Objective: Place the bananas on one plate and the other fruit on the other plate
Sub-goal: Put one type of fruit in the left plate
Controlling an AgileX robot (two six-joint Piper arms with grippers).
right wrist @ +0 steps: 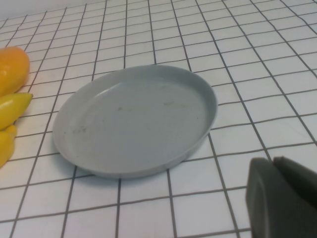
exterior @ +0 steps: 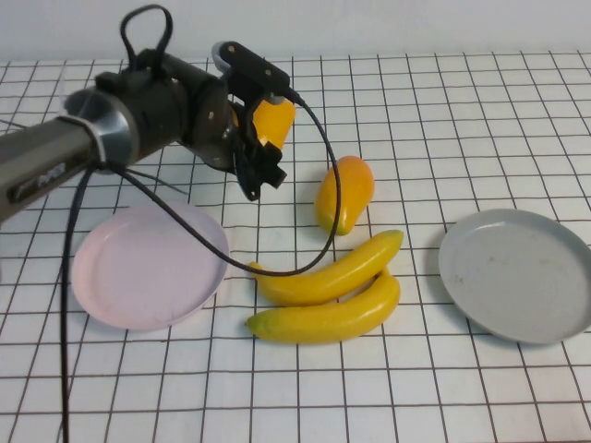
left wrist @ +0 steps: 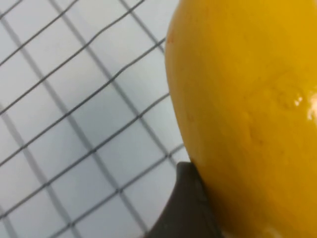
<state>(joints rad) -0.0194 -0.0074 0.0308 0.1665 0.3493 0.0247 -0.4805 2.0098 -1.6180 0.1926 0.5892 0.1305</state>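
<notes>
The other fruit (exterior: 273, 122) is hanging pinched in the left gripper (exterior: 263, 129), above and beyond the pink plate (exterior: 148, 265). Glossy and plump, it probably slips easily; gripping across its broad middle seems safest. The right gripper (right wrist: 282, 196) is waiting near the grey plate (right wrist: 133, 119); it is closed.
</notes>
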